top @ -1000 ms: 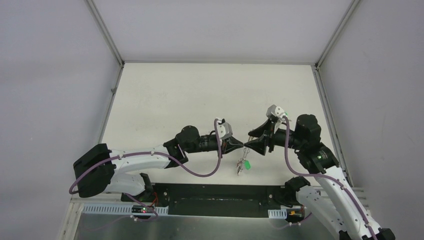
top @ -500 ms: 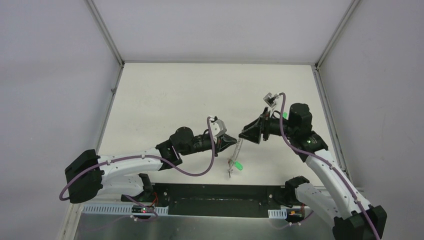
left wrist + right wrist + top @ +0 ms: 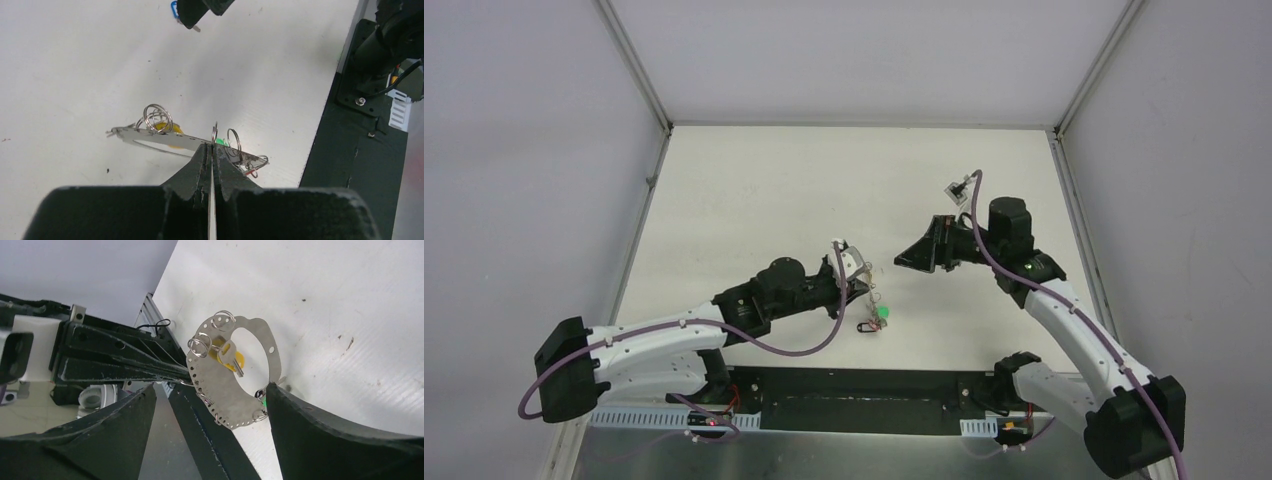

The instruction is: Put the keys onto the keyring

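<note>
Left tool: fingers pressed together, clamped on the thin edge of the keyring. In the left wrist view the ring is seen edge-on and runs left to right across the fingertips.

Keyring: a flat silvery open loop with a row of small holes along its rim and several small split rings threaded through them. It sits at the tip of the left tool, over the near middle of the white desk. Whether its lowest part touches the desk cannot be told.

Keys: one silvery key with a yellow tag hangs inside the opening of the loop. A green tag shows at the loop's lower side, and in the left wrist view a bit of red sits near it. The keys bunched there are too small to count.

Right tool: fingers spread wide, nothing between them. It stands to the right of the keyring and farther back, apart from it and pointing left toward it. In the right wrist view the loop appears in the gap between the two fingers, with the left tool's fingers reaching it from the left.
</note>
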Motion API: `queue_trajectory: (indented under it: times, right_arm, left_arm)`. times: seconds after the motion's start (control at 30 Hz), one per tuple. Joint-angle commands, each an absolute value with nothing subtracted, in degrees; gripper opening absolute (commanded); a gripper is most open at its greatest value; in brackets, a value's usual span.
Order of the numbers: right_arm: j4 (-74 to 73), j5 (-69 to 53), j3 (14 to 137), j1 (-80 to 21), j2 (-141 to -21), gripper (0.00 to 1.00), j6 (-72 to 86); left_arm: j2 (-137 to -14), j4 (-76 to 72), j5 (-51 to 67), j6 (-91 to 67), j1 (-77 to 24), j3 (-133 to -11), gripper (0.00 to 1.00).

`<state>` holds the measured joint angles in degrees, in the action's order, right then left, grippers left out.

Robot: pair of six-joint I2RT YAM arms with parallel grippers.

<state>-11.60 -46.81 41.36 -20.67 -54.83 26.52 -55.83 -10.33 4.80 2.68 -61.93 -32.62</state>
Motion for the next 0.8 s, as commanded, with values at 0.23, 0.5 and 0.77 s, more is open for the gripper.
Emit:
queue_trajectory:
  times: [0.23, 0.5, 0.77]
  right_arm:
    - [3.0, -55.3, 32.8, -20.5, -48.9, 0.82, 22.9]
    - [11.1, -60.1, 24.6, -21.5, -39.1, 0.66, 14.6]
    - [13.5, -60.6, 24.9, -21.5, -38.8, 0.61, 12.8]
  left_arm:
    - [-63.1, -23.2, 5.6, 3.0, -62.4, -32.4, 0.00]
    - [-63.2, -41.6, 6.4, 3.7, -62.4, -25.2, 0.00]
    - [-59.3, -46.1, 10.7, 7.6, -62.4, -22.5, 0.00]
